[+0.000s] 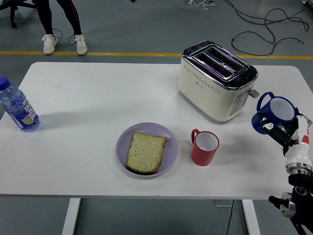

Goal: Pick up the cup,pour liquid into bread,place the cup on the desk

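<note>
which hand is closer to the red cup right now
The right hand. It is off to the red cup's right, near the table's right edge, lifted and gripping the blue cup. The left hand is not in view, so only the right can be placed.

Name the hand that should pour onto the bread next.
Right. The right hand already holds the blue cup lifted off the table; the bread lies to its left. No left hand shows.
</note>
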